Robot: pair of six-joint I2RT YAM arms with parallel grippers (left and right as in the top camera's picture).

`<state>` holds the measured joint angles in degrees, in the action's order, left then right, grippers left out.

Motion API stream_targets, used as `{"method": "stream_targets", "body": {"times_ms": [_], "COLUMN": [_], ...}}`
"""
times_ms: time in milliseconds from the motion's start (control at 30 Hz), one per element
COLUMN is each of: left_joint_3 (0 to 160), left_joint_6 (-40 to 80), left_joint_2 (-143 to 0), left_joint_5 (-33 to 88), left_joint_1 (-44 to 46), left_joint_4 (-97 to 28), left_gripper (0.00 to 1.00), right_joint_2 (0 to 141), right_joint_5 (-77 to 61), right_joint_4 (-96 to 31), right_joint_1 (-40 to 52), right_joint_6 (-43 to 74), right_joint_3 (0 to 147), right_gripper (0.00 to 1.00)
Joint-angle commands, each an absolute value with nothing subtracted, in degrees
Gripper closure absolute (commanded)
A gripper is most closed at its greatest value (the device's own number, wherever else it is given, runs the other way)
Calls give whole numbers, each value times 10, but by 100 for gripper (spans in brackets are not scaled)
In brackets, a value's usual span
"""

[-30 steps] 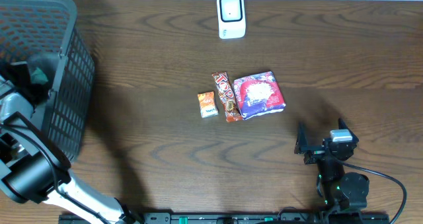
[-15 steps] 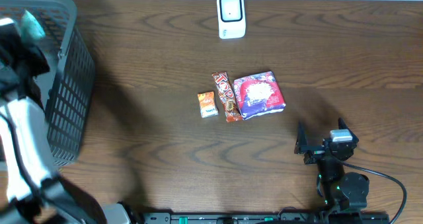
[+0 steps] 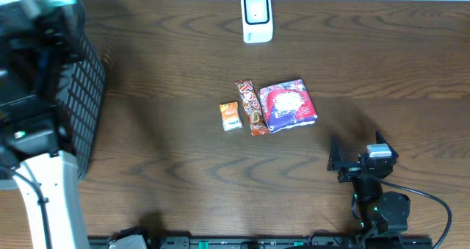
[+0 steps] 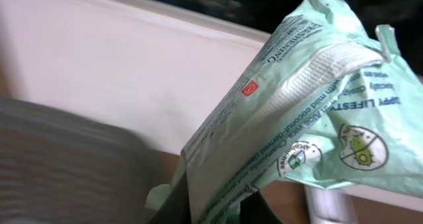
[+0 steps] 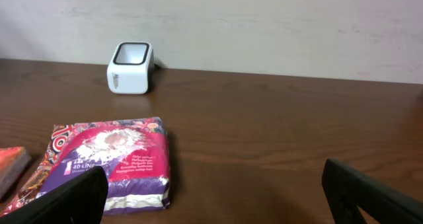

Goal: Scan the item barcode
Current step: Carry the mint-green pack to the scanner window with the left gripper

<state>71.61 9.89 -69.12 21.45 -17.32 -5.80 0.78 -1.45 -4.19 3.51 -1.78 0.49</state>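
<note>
Dark wood table, pale wall behind. Left hand clamped on green pack, upper left of overhead, lifted from basket since earlier frame; right hand apart, unmoved

The packet is crinkled glossy plastic film; the table is dark, grained wood.

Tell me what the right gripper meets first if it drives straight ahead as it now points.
Likely the pale wall, passing over the pink-and-purple packet lying ahead of one finger of the open right gripper; the midline looks free across the table, though depth is unclear.
</note>
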Motion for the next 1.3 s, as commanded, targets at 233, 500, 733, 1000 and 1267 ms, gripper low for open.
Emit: {"method": "stream_targets", "body": {"times_ms": [233, 500, 733, 1000, 1267], "left_joint_3": [721, 721, 721, 721, 721], "left_joint_6": [183, 183, 183, 183, 183], "left_joint_2": [-735, -835, -935, -989, -992], "left_joint_5": [238, 201, 152, 128, 128], "left_joint_1": [79, 222, 271, 271, 271], "left_joint_4": [-125, -150, -149, -150, -157], "left_gripper": [92, 93, 93, 92, 83], "right_joint_2": [6, 6, 7, 7, 7], "right_joint_5": [-12, -12, -12, -12, -12], "right_joint_4": [-43, -43, -43, -43, -43], "right_joint_1": [37, 37, 37, 37, 37], "right_joint_6": [-22, -22, -22, -22, -22], "right_joint_3": [4, 4, 4, 4, 4], "right_gripper": [1, 1, 1, 1, 1]}}
